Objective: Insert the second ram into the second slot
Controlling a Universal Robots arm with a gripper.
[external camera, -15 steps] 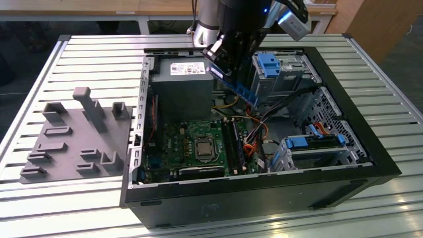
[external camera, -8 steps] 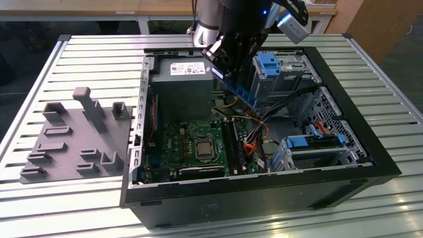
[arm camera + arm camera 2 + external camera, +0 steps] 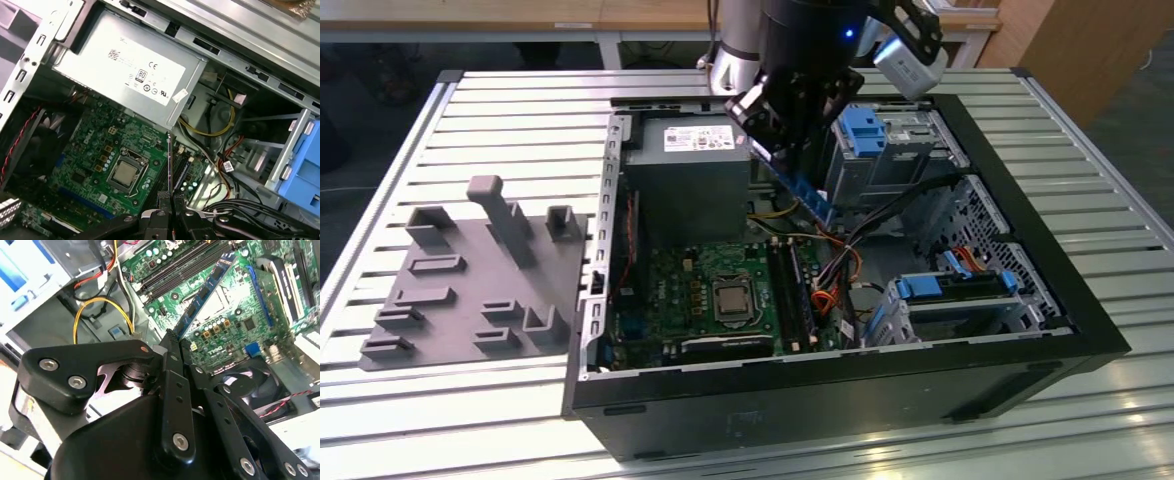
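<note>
- The second ram [image 3: 803, 195] hangs in the air over the open computer case [image 3: 1067, 300], tilted rather than level. It sits well above the black slots [image 3: 790, 290] on the motherboard [image 3: 707, 270]. If it goes down at this tilt, one end is likely to meet the slot first and the strip could jam or twist in the grip.
- The slots lie close side by side. A small sideways error could put the strip into the wrong one or onto the ridge between them. From these views you cannot tell for certain which slot is the second one, so check that before committing.
- Loose cables [image 3: 847, 250] run just beside the slots on the exterior view's right. The strip's lower end or the gripper body could snag them on the way down.
- The power supply [image 3: 687, 180] stands near the gripper on the exterior view's left, so a wide swing that way risks a knock.
- The grip is at one end of the strip only. A push from there could make the strip pivot rather than seat evenly.
- The gripper [image 3: 777, 152] is closed on the second ram. In the second wrist view its fingers [image 3: 175, 385] pinch the near end and the blue strip [image 3: 205, 290] reaches out over the board. In the first wrist view the strip [image 3: 170, 160] appears edge-on, rising from the closed tips.
</note>
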